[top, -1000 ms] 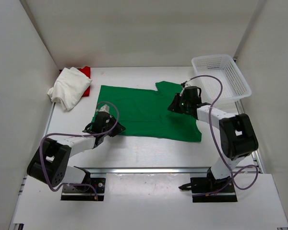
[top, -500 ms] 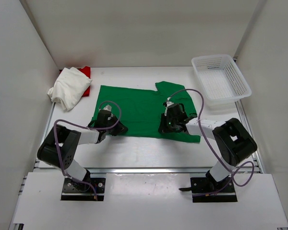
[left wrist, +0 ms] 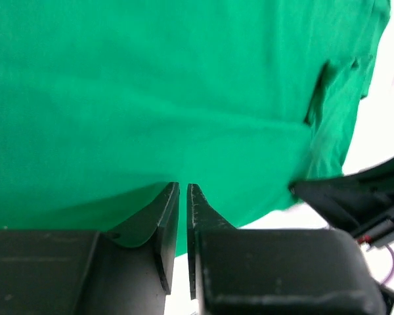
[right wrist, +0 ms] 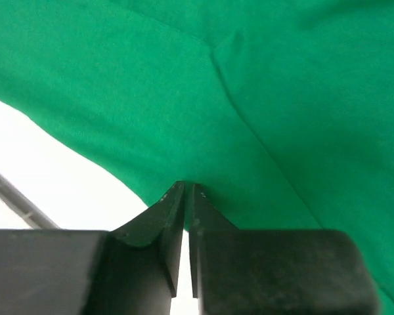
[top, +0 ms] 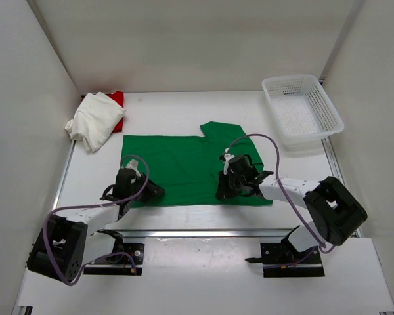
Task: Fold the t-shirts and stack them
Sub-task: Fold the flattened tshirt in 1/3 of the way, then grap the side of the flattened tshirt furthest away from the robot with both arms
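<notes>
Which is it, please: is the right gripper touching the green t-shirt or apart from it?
Touching. The right wrist view shows the right gripper pinching the edge of the green t-shirt.

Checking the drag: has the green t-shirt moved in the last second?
Yes. The green t-shirt slid down-frame and slightly left in the top view, away from the white basket, which stayed put.

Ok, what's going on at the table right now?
Both arms are working the green t-shirt, which lies flat mid-table. The left tool and the right tool are each closed on its near edge, one toward each side. The white t-shirt lies rumpled on the red t-shirt in the far left corner. The green one is already folded in half lengthwise.
</notes>
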